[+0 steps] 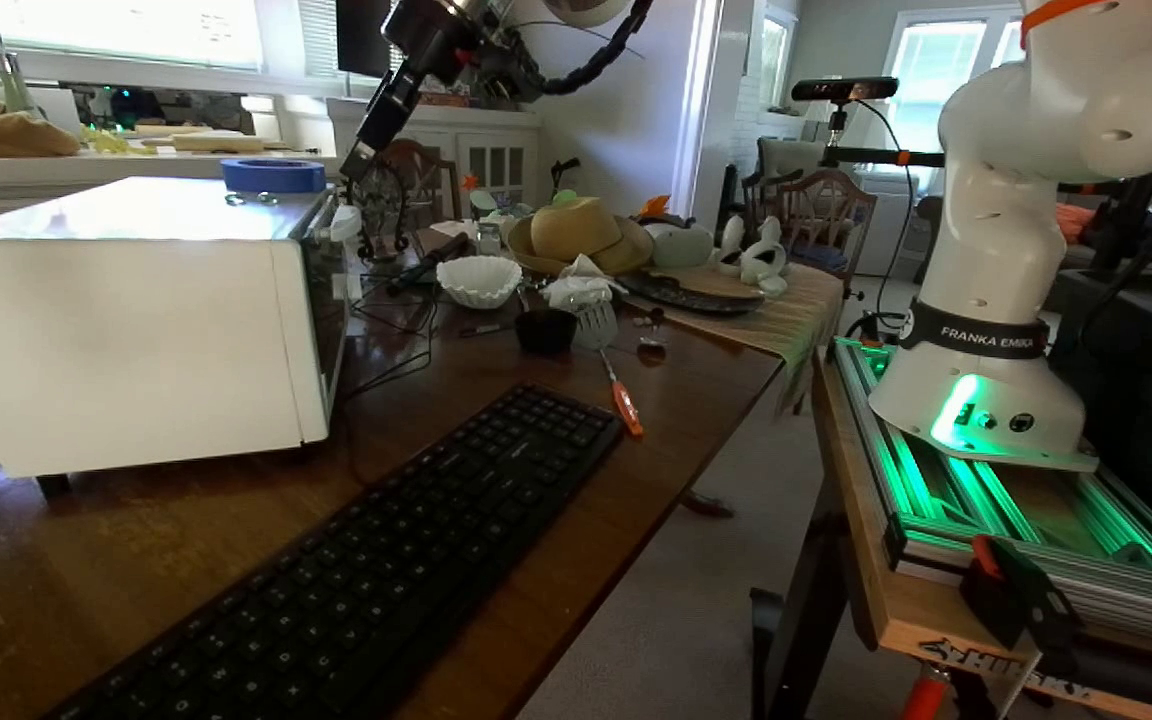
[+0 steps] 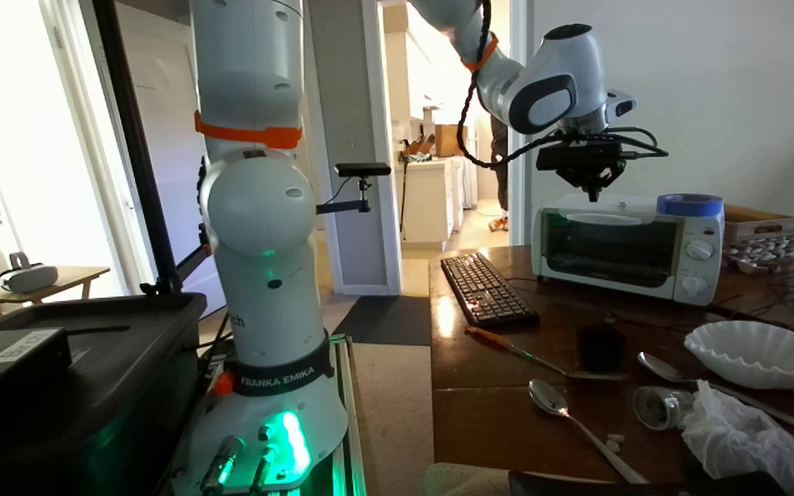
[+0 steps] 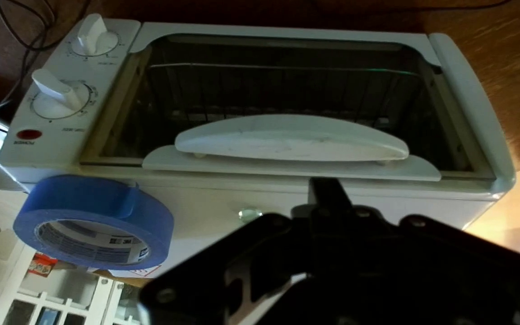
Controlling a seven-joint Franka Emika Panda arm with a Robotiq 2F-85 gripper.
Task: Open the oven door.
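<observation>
A blue ring (image 1: 274, 178) lies on the oven (image 1: 126, 345); the gripper (image 1: 356, 163) hangs nearby.

In both exterior views, the black band (image 1: 976, 332) at the bottom of the robot arm (image 1: 1006, 220) says FRANKA EMIKA, and in an exterior view the letters "ch" (image 2: 238, 321) show above it. In the wrist view, POWER (image 3: 24, 142) stands upside down beside a red oval (image 3: 29, 134) on the white oven (image 3: 282, 135). The wooden bench (image 1: 904, 600) has a partly hidden word starting "HU".
</observation>
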